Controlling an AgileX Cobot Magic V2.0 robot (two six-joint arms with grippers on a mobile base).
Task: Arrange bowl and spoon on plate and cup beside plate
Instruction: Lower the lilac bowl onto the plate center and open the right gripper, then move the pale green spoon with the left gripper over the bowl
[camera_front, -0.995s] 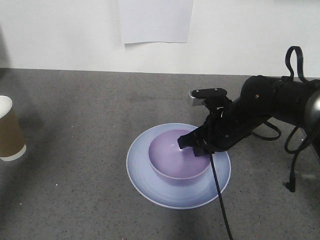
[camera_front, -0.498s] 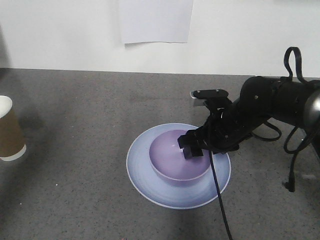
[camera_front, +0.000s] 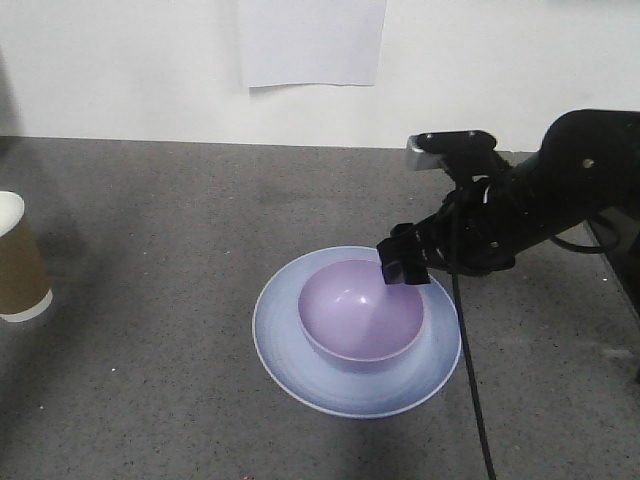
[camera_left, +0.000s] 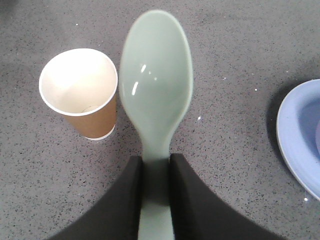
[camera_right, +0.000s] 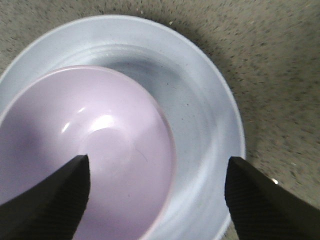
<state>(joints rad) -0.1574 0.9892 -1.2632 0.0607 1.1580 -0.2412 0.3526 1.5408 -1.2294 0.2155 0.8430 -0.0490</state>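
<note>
Right claw (camera_front: 403, 268) hangs spread above the bowl's (camera_front: 360, 318) rim.

Dark grey speckled tabletop (camera_front: 150, 300), matte, fine pale flecks throughout. Plain white wall (camera_front: 500, 70) behind, meeting tabletop along straight horizontal line. Pale sheet of paper (camera_front: 312, 42) flat on wall, upper centre, top edge cropped. Light soft, even; dimmer at far left.
</note>
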